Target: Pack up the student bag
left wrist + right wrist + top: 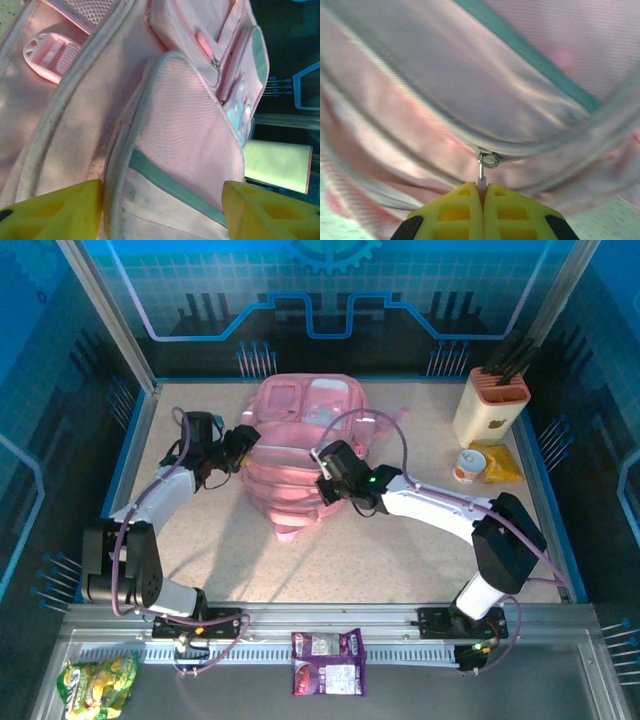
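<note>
The student bag [300, 440], a big pink backpack, lies flat at the middle back of the table. My left gripper [245, 445] is at the bag's left side and open. In the left wrist view, a mesh front pocket [185, 130] with a teal strip lies between the yellow fingers [55, 210] of the gripper [162, 210]. My right gripper [325, 475] is over the bag's right front. In the right wrist view the gripper [483, 192] is shut on a pink zipper pull [481, 175] that hangs from a metal slider ring [488, 159] on the bag [470, 90].
A cream holder [490, 405] with dark pens stands at the back right, with a small can [468, 465] and a yellow packet [497, 462] in front of it. On the near metal shelf lie a purple snack packet [328, 660] and a green snack bag [97, 683].
</note>
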Motion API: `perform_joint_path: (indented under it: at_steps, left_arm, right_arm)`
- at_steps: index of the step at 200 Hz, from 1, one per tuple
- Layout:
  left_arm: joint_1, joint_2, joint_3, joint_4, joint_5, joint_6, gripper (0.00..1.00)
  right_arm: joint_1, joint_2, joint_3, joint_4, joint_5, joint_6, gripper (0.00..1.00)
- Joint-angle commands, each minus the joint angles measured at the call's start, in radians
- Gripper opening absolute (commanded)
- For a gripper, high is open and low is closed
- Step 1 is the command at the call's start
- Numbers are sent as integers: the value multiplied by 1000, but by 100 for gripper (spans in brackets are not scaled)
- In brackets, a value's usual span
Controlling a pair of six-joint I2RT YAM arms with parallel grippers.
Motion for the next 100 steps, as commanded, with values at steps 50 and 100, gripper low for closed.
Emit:
perform_joint_path:
  at_steps: [50,100]
  left_arm:
    - [-256,-290,-340,198,-283,-442,76]
    - [-391,-101,-257,420,-319,-534,59]
  right_arm:
    - [18,42,21,-10,-49,26,0]
    - [18,43,3,-8,-33,17,0]
